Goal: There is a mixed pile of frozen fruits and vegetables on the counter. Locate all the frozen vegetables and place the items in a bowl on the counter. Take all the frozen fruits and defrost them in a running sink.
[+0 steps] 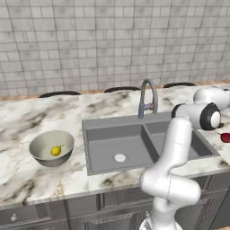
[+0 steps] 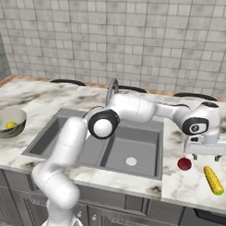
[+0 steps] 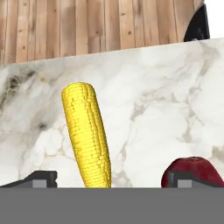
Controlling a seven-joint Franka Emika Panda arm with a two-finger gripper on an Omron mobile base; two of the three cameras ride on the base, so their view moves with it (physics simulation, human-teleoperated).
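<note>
While the bowl (image 1: 51, 148) at the left of the left base view already holds one small yellow piece (image 1: 55, 151), most of the job looks undone. Over at the lower right of the right base view, the gripper (image 2: 206, 157) hangs wide open and empty above the counter (image 2: 186, 182), with the corn cob (image 2: 213, 179) and red fruit (image 2: 184, 164) below it. Sink (image 2: 109, 149) looks empty and dry.

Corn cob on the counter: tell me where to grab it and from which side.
Grip the corn cob across its middle, coming straight down from above. It lies flat on the counter, long and round, so the open claw should straddle its narrow width, clear of the red fruit.
</note>
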